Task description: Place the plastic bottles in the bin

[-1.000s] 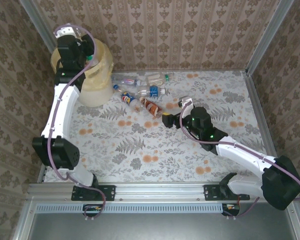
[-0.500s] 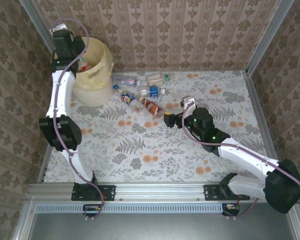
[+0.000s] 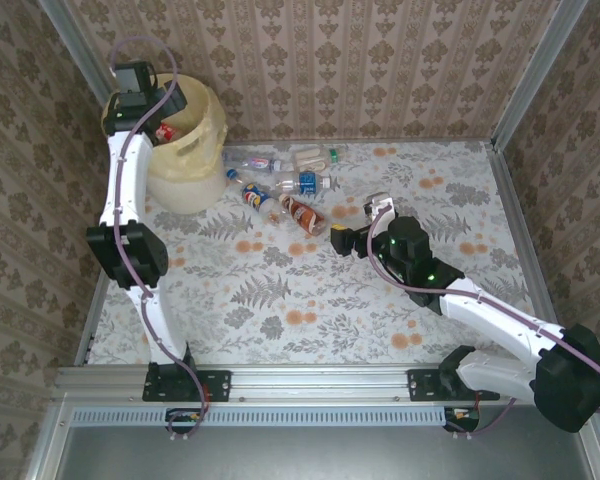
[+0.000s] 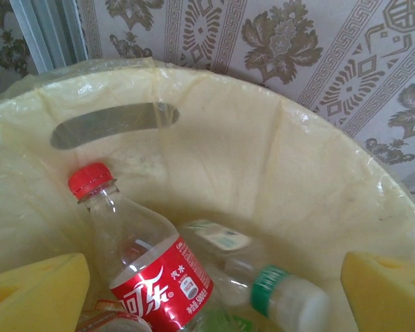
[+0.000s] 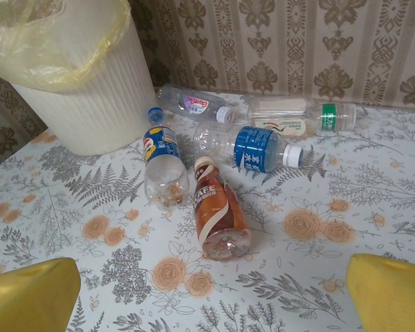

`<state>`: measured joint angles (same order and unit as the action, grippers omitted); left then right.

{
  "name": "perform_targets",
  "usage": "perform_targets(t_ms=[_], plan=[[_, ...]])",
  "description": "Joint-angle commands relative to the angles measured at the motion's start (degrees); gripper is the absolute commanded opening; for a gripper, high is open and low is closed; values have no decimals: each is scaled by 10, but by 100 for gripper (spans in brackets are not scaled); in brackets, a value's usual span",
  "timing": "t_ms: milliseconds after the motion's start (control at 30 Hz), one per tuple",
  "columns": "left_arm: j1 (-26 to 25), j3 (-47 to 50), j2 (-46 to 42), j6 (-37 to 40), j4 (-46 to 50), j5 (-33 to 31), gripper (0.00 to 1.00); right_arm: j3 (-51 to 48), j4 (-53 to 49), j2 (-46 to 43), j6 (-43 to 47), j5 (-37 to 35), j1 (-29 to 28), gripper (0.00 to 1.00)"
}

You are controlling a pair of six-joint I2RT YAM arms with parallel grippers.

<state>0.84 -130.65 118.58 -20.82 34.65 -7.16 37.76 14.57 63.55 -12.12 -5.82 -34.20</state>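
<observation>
Plastic bottles (image 3: 305, 182), clear with coloured labels, strewn on flowered table (image 3: 380, 300) beside round cream-yellow plastic bin (image 3: 195, 155); left gripper (image 3: 162, 112) above bin, just sprung apart. Left wrist: red-capped bottle (image 4: 142, 256) released, lying inside, yellow pads (image 4: 34, 290) separated, so one more binned, five left. Right wrist: right gripper (image 5: 207, 294) spread wide, empty; brown coffee bottle (image 5: 218, 214) nearest, unobstructed.

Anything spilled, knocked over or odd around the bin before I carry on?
Nothing stands out. The bin stands upright, its liner loosely crumpled over the rim. The red-capped bottle leans inside it among others. Five bottles lie on their sides on the table, with no spill visible.
</observation>
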Motion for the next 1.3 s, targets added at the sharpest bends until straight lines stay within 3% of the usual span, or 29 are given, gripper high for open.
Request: perform_targets(t_ms=[0, 633, 867, 933, 1267], plan=[[4, -13, -20, -7, 18, 14, 96, -6, -9, -13, -5, -17, -3, 100], [-36, 92, -115, 8, -61, 107, 100, -1, -17, 38, -50, -63, 0, 100], [-67, 114, -136, 4, -67, 130, 100, 13, -31, 75, -47, -40, 1, 100], [-73, 119, -145, -9, -62, 163, 100, 21, -40, 89, -39, -19, 1, 100], [-111, 268, -247, -60, -122, 219, 100, 51, -43, 165, -36, 11, 1, 100]])
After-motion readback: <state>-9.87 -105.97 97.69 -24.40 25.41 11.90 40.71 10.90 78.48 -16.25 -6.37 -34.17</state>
